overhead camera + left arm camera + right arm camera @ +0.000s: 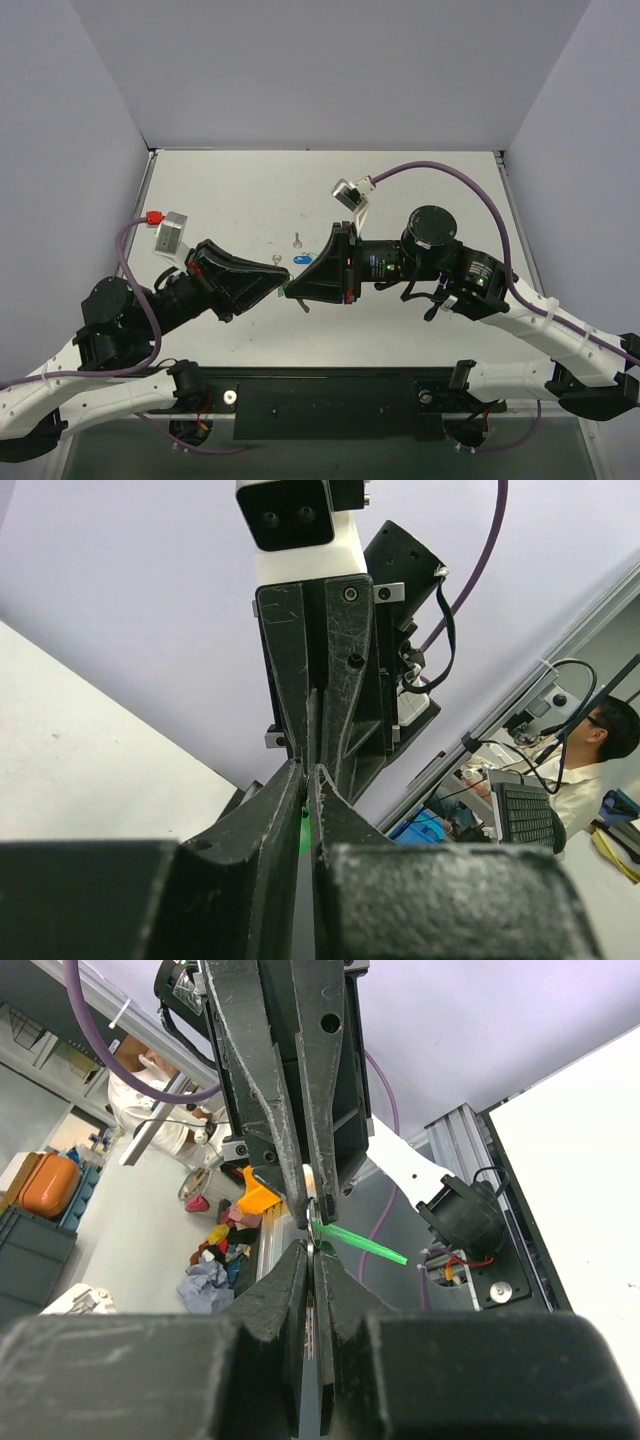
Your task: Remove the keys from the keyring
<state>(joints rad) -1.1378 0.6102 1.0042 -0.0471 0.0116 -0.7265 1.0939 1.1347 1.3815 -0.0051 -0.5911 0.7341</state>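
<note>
Overhead, the left arm (120, 320) reaches in from the lower left. The left end effector (281, 286) meets the right end effector (299, 290) tip to tip above the middle of the tabletop (230, 190). The left fingers (270, 820) stand narrow, with only a thin slit between them. A sliver of green shows inside that slit, part of the green key (303, 830) tag, but it is not clear whether the pads actually press on it.

Just behind the meeting point, three small things lie on the tabletop. One is a tiny silver piece (276, 259), too small to identify. A bare key (297, 238) lies farther back. A blue key (303, 259) tag lies close to the edge of the right end effector.

The right end effector is closed tight, its fingers pressed together. Its wrist view shows the green key (360, 1241) tag jutting out sideways from where the two sets of tips meet, seen edge-on. A glint of silver sits at the same spot, and it is hard to make out whether that is the keyring or a key blade. The right arm (470, 280) stretches away to the lower right, its base cut off by the frame edge.
</note>
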